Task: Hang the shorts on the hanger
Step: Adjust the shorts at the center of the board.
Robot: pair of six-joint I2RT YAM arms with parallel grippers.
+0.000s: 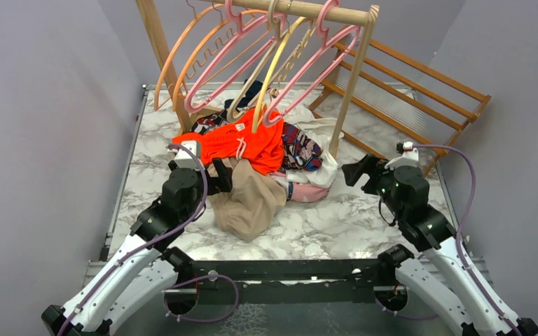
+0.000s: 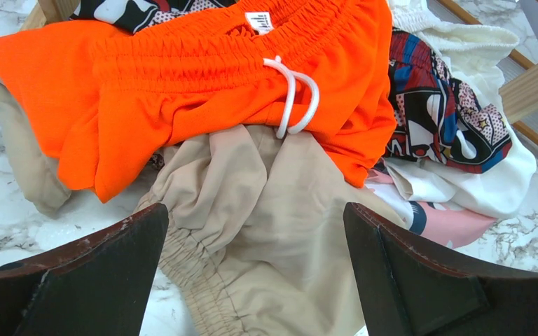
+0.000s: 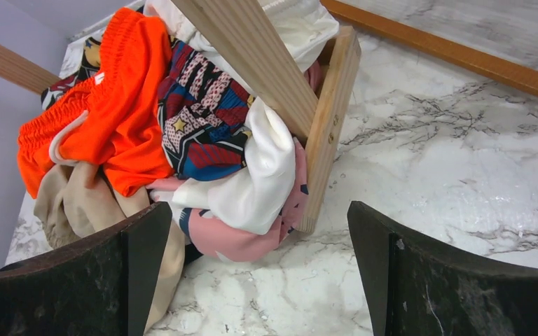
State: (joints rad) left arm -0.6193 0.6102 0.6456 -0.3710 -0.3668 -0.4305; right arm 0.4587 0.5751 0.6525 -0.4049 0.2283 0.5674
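Left hand [image 1: 221,175], fingers spread wide and empty, is held well above the table, by the left side of the crumpled beige soft-fabric shorts [image 1: 252,203] on the marble surface [image 1: 336,231], which lie partly under bright orange shorts [image 1: 242,143]. Right hand [image 1: 356,171], also spread and empty, is well apart. A pink plastic hanger [image 1: 326,44] hangs from the wooden rail [image 1: 308,8]. The orange waistband's white tag [image 2: 258,21] is unreadable.

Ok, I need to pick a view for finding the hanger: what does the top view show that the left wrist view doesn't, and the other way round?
Top only: the pink hangers on the rail, and both arms. Left wrist only: the gathered hem of the shorts, seen close. Both: the shorts lying partly under the orange garment, the comic-print cloth and the marble table.
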